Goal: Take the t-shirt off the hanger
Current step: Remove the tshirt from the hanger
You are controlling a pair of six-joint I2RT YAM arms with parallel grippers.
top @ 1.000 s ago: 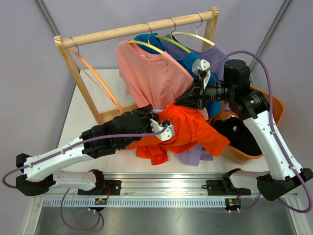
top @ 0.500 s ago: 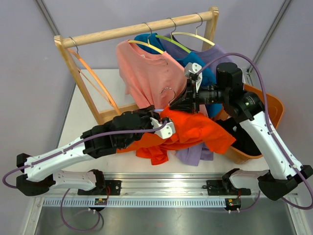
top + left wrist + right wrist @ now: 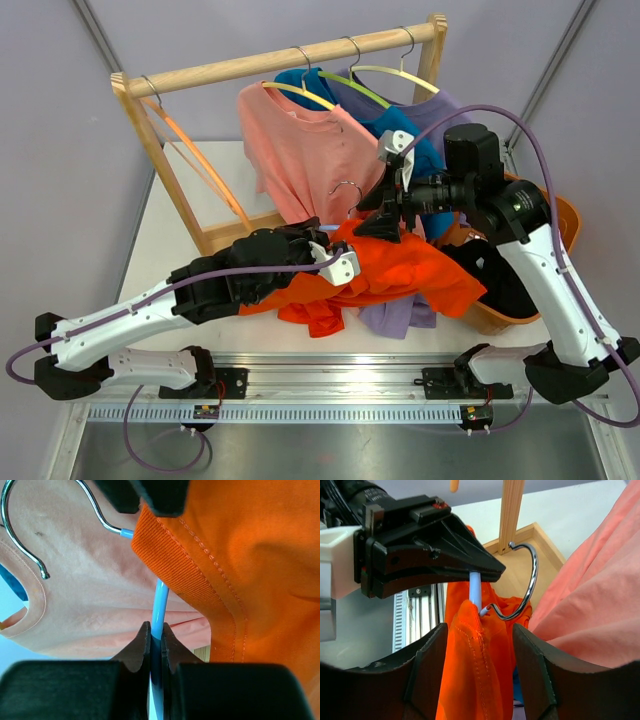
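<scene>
The orange t-shirt point(image 3: 400, 265) is draped over a light-blue hanger point(image 3: 158, 605) with a metal hook point(image 3: 345, 188), held low in front of the rack. My left gripper point(image 3: 335, 262) is shut on the hanger's blue bar just below the collar point(image 3: 156, 630). At the shirt's collar, my right gripper point(image 3: 385, 215) is open. In the right wrist view the gripper point(image 3: 480, 635) straddles the ribbed orange collar point(image 3: 470, 665), and its fingers point(image 3: 427, 670) stand apart from the cloth. One of the hanger's arms sticks out of the collar.
A wooden rack point(image 3: 280, 60) behind carries a pink shirt point(image 3: 300, 150), blue and purple shirts, and a bare orange hanger point(image 3: 190, 150). An orange basket point(image 3: 560, 215) holding a dark garment point(image 3: 490, 275) stands at the right. A purple cloth lies under the orange shirt.
My right gripper has opened and let go of the orange collar, shifting slightly. The left gripper keeps its hold on the hanger.
</scene>
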